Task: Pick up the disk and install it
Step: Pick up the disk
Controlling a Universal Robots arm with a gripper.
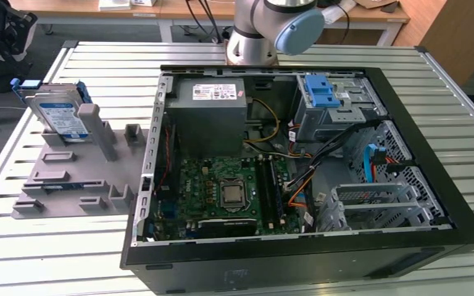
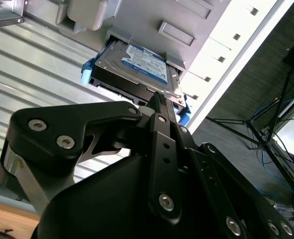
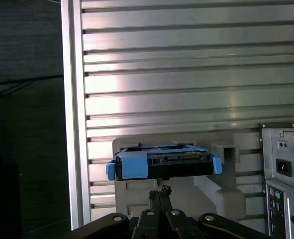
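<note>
The disk (image 1: 60, 114) is a silver drive with a white-and-blue label in a blue carrier. It stands on edge in a slot of the grey holder (image 1: 72, 179), at the exterior view's left. In both wrist views the disk (image 2: 137, 62) (image 3: 161, 164) lies just beyond the tips of my gripper (image 3: 160, 191). The black fingers (image 2: 156, 102) are shut together with nothing between them and stand apart from the blue carrier.
An open computer case (image 1: 434, 179) lies on the slatted metal table (image 1: 468, 105), with the grey power supply (image 1: 216, 117), the motherboard (image 1: 229, 191) and a blue-latched drive bay (image 1: 323, 92) inside. The arm's base (image 1: 258, 31) stands behind it. The case's rear (image 3: 286, 174) is beside the holder.
</note>
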